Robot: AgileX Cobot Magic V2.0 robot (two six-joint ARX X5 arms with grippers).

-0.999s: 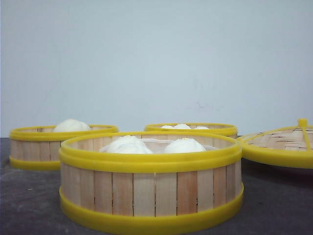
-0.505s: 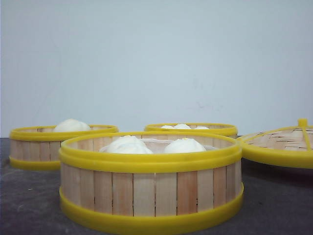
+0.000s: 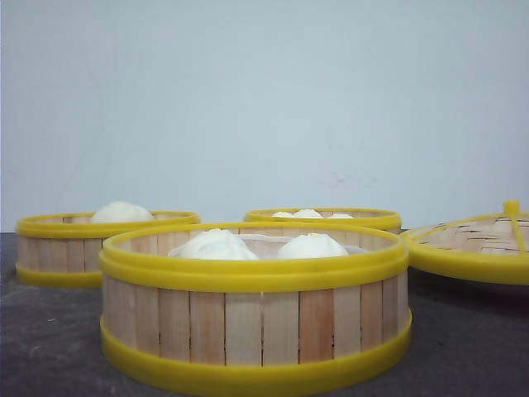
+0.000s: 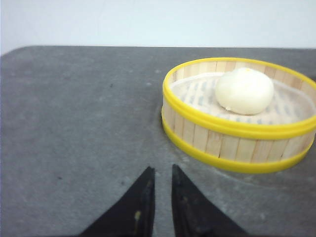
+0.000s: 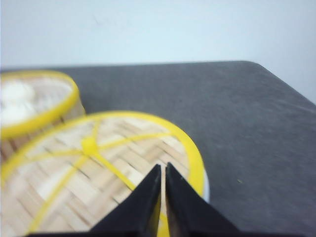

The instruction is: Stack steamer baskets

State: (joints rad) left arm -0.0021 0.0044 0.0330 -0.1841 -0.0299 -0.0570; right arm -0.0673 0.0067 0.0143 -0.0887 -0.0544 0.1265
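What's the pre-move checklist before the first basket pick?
1. Baskets unstacked, each on the table: ok. Near basket, left basket, far basket stand apart.
2. Lid off the baskets: ok, it sits to the right.
3. Left gripper free: ok, holds nothing, fingers nearly together, short of the single-bun basket.
4. Right gripper free: ok, fingers nearly closed, holds nothing, over the lid.
5. Grippers wide enough for a rim grasp: not ok.
6. Buns low enough to stack on: cannot tell.
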